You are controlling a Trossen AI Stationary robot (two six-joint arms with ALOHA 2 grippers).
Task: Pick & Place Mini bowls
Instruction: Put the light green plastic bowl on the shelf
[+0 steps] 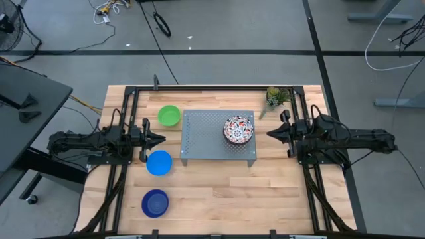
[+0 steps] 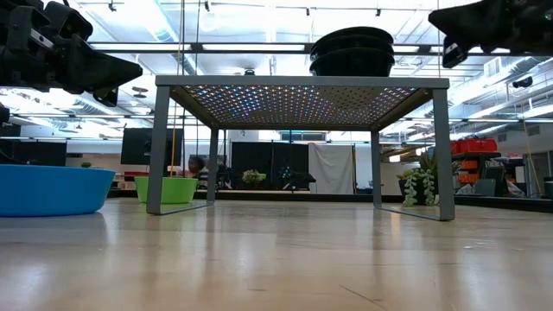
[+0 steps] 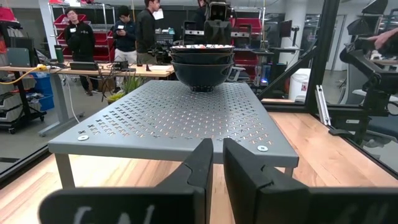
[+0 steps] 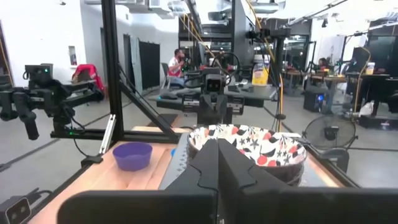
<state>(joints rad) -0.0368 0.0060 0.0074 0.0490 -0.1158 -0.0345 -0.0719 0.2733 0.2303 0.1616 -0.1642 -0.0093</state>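
A stack of white bowls with a red-and-blue pattern [image 1: 239,129] [image 3: 202,62] rests by its foot on the right part of the grey perforated stand [image 1: 218,136]. On the wood at the stand's left sit a green bowl [image 1: 169,115], a light blue bowl [image 1: 159,162] and, nearer the front edge, a dark blue bowl [image 1: 155,203]. My left gripper [image 1: 161,139] [image 3: 217,158] hovers level at the stand's left edge, its fingers a narrow slit apart around nothing. My right gripper [image 1: 269,133] [image 4: 217,146] is shut and empty, level, just right of the stack.
A small potted plant [image 1: 275,97] stands at the far right corner of the table. Black frame rails [image 1: 126,166] run along both sides under the arms. Bare wood [image 1: 239,199] lies in front of the stand. People stand in the room beyond the table.
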